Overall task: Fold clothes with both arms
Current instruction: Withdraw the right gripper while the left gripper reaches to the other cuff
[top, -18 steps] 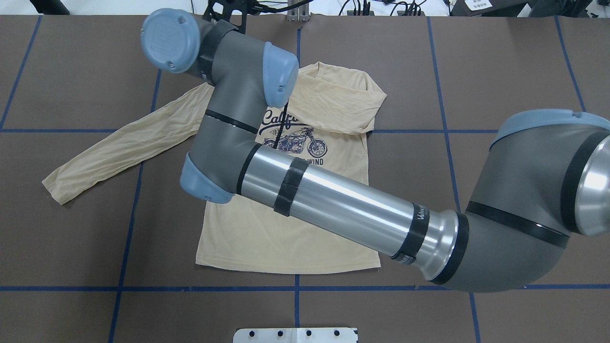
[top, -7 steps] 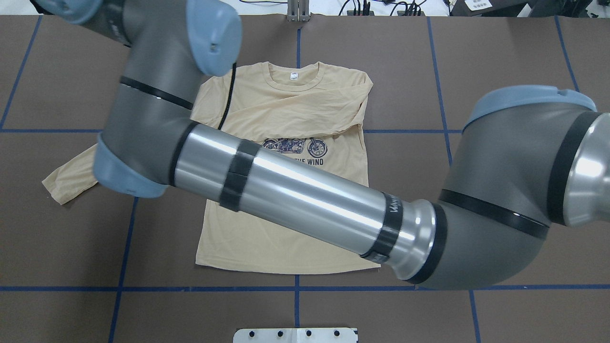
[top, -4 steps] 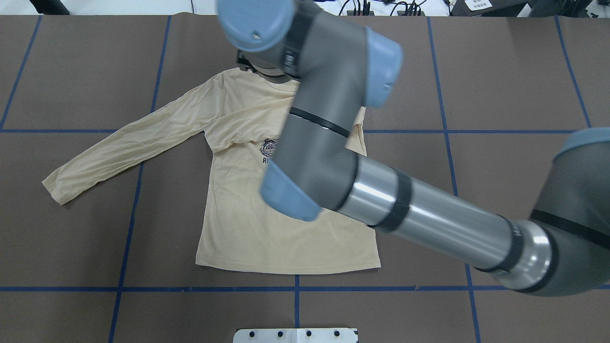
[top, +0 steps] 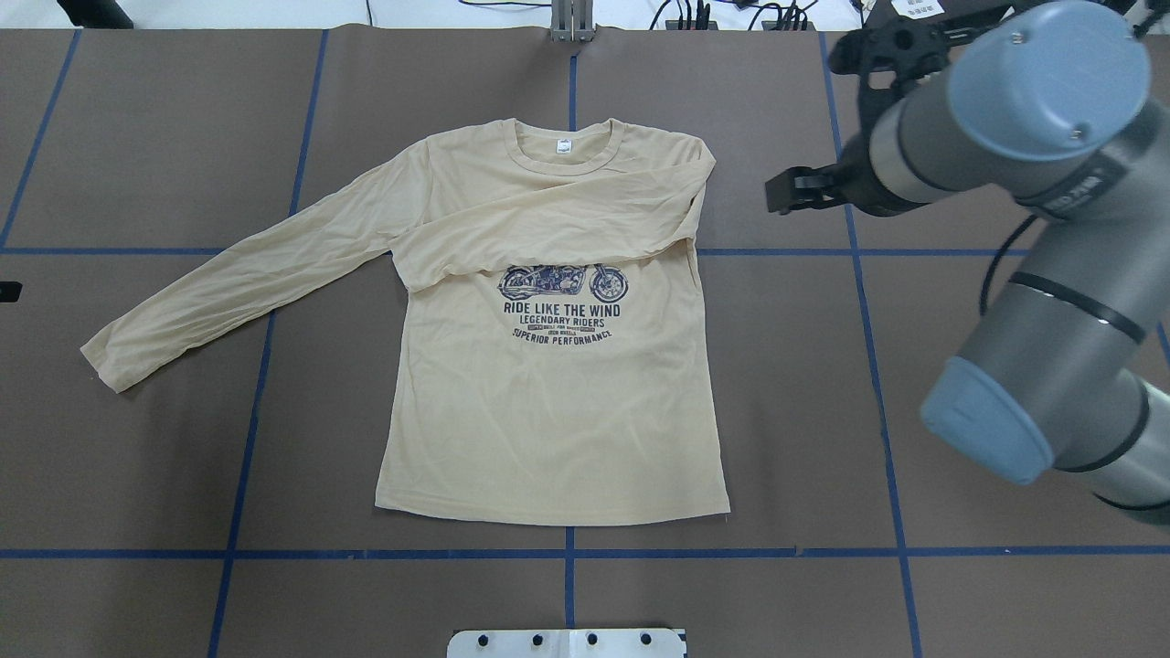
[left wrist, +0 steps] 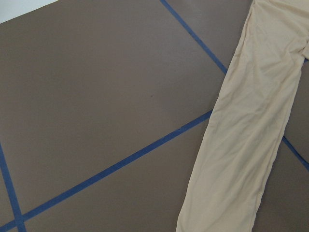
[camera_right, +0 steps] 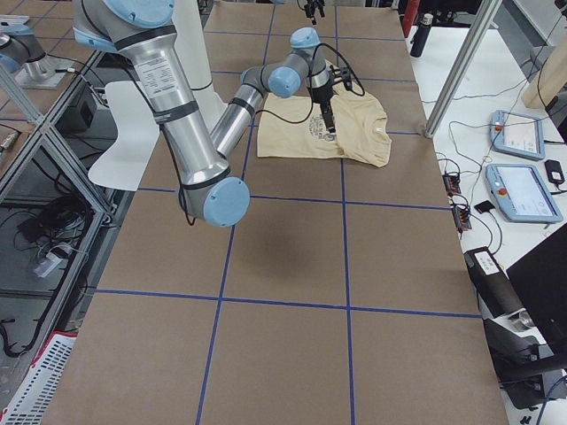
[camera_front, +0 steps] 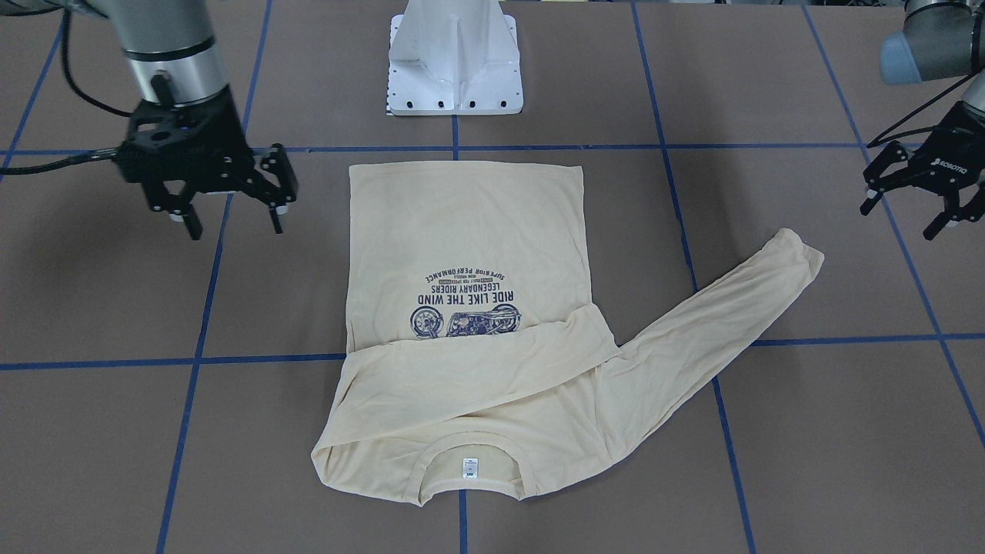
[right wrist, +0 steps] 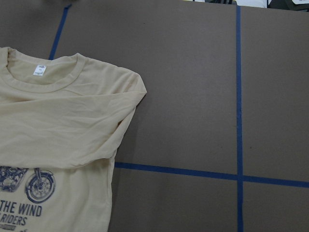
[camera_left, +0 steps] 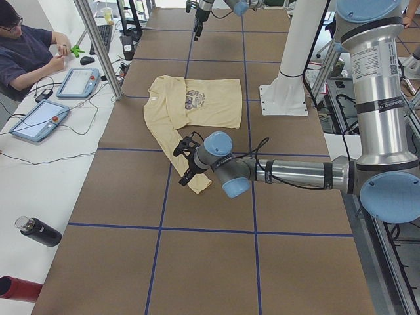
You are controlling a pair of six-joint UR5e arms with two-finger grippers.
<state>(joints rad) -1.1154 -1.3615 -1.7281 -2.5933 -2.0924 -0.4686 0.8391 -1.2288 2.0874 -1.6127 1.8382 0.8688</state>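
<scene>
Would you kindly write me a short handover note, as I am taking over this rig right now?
Left claw: open, empty, above bare table, beyond the outstretched cuff.
Right claw: open, empty, beside the shirt, touching nothing.
T-shirt: flat on the table, print up.
Done: right-side sleeve folded across the chest, covering the print's top.
Left to do: left-side sleeve lies stretched out; fold it in, then probably the body.
</scene>
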